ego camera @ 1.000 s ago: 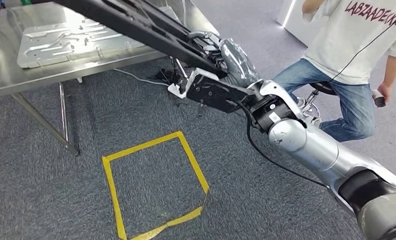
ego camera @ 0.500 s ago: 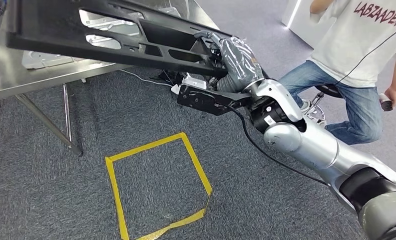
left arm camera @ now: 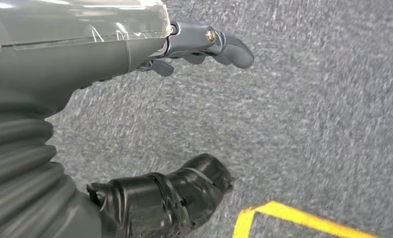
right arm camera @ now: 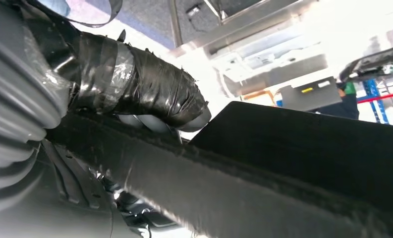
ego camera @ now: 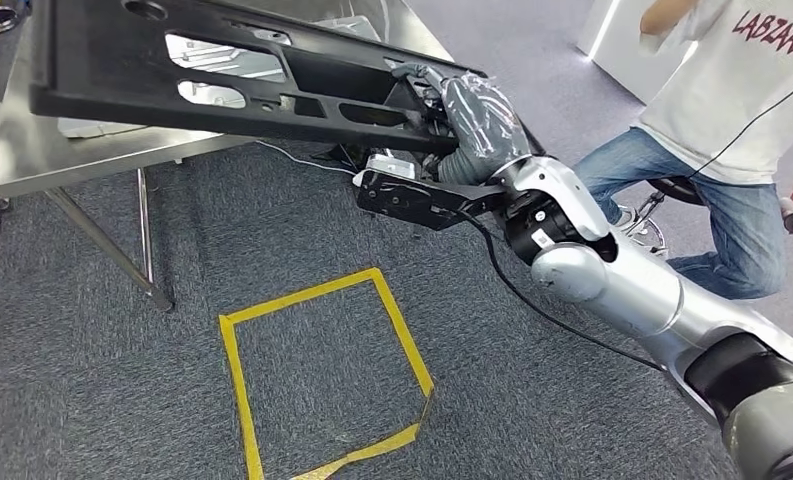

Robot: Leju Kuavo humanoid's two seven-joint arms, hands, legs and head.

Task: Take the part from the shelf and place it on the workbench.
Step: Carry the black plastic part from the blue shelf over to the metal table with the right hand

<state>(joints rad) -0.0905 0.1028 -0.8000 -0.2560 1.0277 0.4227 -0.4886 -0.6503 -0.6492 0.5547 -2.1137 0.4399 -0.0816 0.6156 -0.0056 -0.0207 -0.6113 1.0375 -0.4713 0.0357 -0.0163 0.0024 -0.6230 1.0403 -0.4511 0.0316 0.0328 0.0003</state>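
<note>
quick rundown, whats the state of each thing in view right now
black part: held in the air, tilted, over the workbench
right hand: grips the part's near end
left hand: holds nothing, fingers apart, over the carpet
workbench: upright; a silver metal plate lies flat on it
yellow tape square: stuck on the carpet, one corner crumpled
person: seated on a stool

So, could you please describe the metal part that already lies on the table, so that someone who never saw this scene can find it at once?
Start at the steel workbench at the upper left of the head view. On it lies a flat silver stamped plate, glimpsed through the cut-outs of the black frame that the right hand holds above it. It is bright, bare metal, while the frame is matt black.
</note>
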